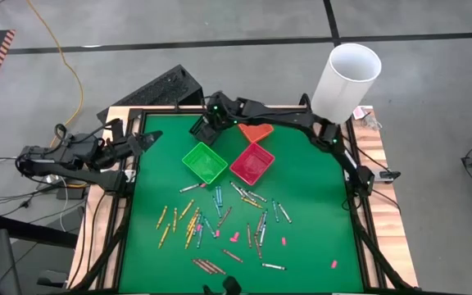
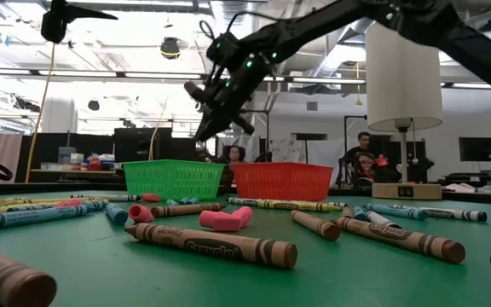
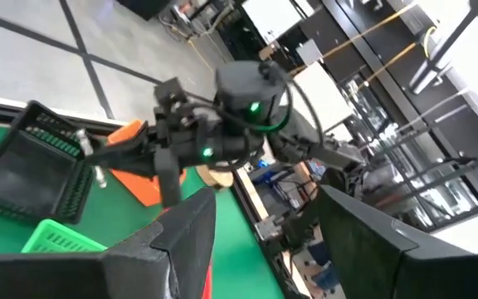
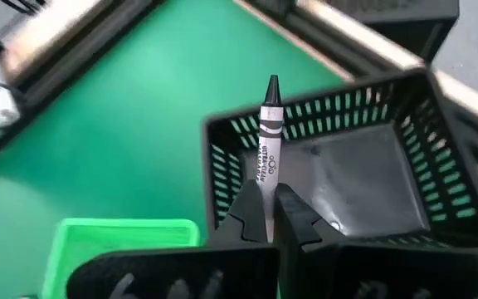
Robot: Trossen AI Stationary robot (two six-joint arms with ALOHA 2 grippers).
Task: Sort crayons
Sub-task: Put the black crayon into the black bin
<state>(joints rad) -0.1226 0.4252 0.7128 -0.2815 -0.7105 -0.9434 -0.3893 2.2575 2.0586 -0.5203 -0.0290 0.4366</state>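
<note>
Many crayons [image 1: 220, 220] lie scattered on the green mat [image 1: 310, 246], and they show close up in the low view [image 2: 220, 246]. My right gripper [image 4: 269, 218] reaches over the mat's far side [image 1: 201, 127] and is shut on a grey-white crayon [image 4: 267, 141] with a dark tip. It holds the crayon above a black bin [image 4: 363, 178]. Green [image 1: 205, 162], red [image 1: 252, 163] and orange [image 1: 257, 130] bins stand nearby. My left gripper [image 3: 264, 249] is open and empty at the table's far left [image 1: 142, 141]. My right gripper pinches the crayon's blunt end [image 4: 265, 193] between its two fingertips. The crayon runs on in line with the fingers, and its dark tip [image 4: 272, 83] points away from them. It is clear of the mat and hangs over the black bin's near wall.
A tall white cylinder [image 1: 347, 78] stands at the far right corner. Small pink bits [image 1: 234, 238] lie among the crayons. Wooden borders [image 1: 388, 213] frame the mat. People sit in the room behind the table [image 2: 361, 153].
</note>
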